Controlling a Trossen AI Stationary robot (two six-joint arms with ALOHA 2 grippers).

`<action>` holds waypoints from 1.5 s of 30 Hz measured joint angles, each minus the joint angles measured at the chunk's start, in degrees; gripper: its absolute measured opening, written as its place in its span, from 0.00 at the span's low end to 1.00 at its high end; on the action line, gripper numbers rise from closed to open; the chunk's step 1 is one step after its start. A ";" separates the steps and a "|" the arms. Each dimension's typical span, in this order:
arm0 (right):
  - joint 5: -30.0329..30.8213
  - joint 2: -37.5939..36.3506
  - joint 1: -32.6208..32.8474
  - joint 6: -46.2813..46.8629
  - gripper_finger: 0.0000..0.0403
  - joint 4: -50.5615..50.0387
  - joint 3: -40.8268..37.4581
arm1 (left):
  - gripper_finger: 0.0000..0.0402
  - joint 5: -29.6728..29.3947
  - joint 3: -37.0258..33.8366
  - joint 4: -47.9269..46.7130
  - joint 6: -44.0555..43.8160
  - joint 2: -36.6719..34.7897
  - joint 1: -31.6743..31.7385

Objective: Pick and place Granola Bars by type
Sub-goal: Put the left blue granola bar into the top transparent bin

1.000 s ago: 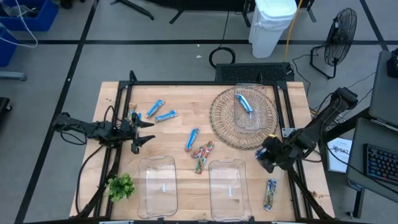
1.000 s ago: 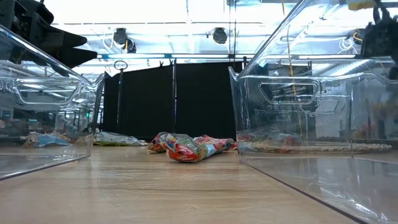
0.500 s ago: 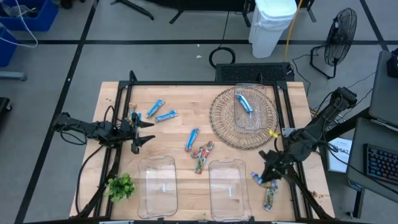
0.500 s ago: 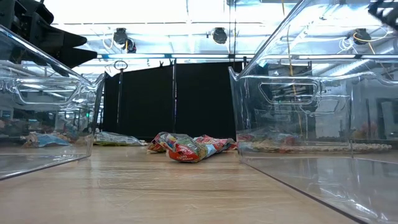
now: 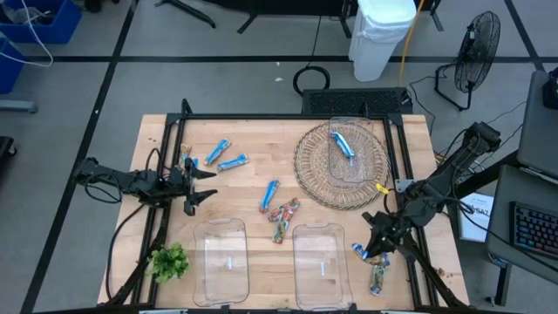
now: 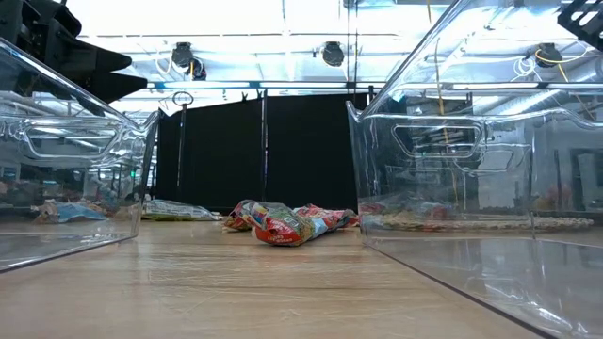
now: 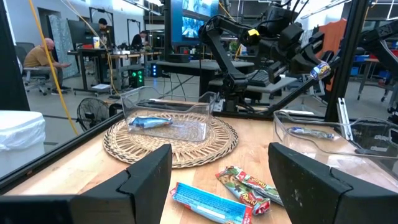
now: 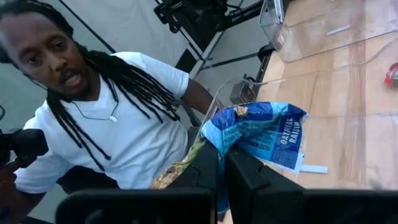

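My right gripper [image 5: 370,251] clamped on blue bar [image 8: 258,132], just right of right-hand clear bin [image 5: 319,253], over near-right table corner. Judgement: carry bar to far clear bin on wicker mat, centre it, lower before release; grip sits at wrapper end, so move slowly. My left gripper [image 5: 206,184] idle, jaws wide, at left edge.

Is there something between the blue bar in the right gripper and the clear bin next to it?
Nothing visible stands in the way. The right gripper, shut on the blue bar, is just beside the right clear bin, whose top is open. Only the bin's own wall lies between them. The left gripper waits far off.
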 joint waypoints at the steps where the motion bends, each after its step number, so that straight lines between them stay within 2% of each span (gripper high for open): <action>1: 0.02 0.00 0.00 0.00 0.01 -0.02 0.00 | 0.66 0.00 0.00 0.00 0.00 -0.02 -0.01; 8: 0.21 0.00 0.00 -0.72 0.01 -0.02 -0.01 | 0.66 0.00 0.00 0.00 0.00 -0.01 -0.02; 11: 4.57 -0.02 0.02 -4.30 0.01 0.00 -0.02 | 0.66 0.00 0.00 0.00 0.00 -0.01 -0.01; 16: 19.93 -0.02 0.02 -14.30 0.01 0.03 -0.02 | 0.66 0.00 0.00 0.00 0.00 -0.01 0.00; 23: 46.25 -0.02 0.00 -28.30 0.01 0.59 -0.02 | 0.66 0.00 0.00 0.00 0.00 -0.02 -0.01; 28: 59.97 -0.02 -0.09 -39.25 0.01 3.30 -0.04 | 0.66 0.00 -0.02 0.00 0.00 -0.02 -0.02; 31: 65.65 -0.03 -0.60 -42.75 0.01 4.88 -0.04 | 0.66 0.00 -0.01 0.00 -0.01 -0.01 -0.01; 35: 65.52 -0.02 -2.15 -43.19 0.01 4.72 -0.07 | 0.66 0.00 -0.01 0.00 -0.01 -0.01 -0.01; 37: 62.72 -0.02 -3.17 -41.69 0.01 4.89 -0.25 | 0.66 0.00 0.00 0.00 0.00 -0.01 0.00; 40: 54.81 0.02 -6.30 -40.45 0.01 7.70 -2.00 | 0.66 0.00 0.00 0.00 -0.01 -0.01 0.00; 45: 38.97 0.44 -15.57 -45.83 0.01 29.61 -10.48 | 0.66 0.00 -0.01 -0.01 -0.01 -0.01 -0.02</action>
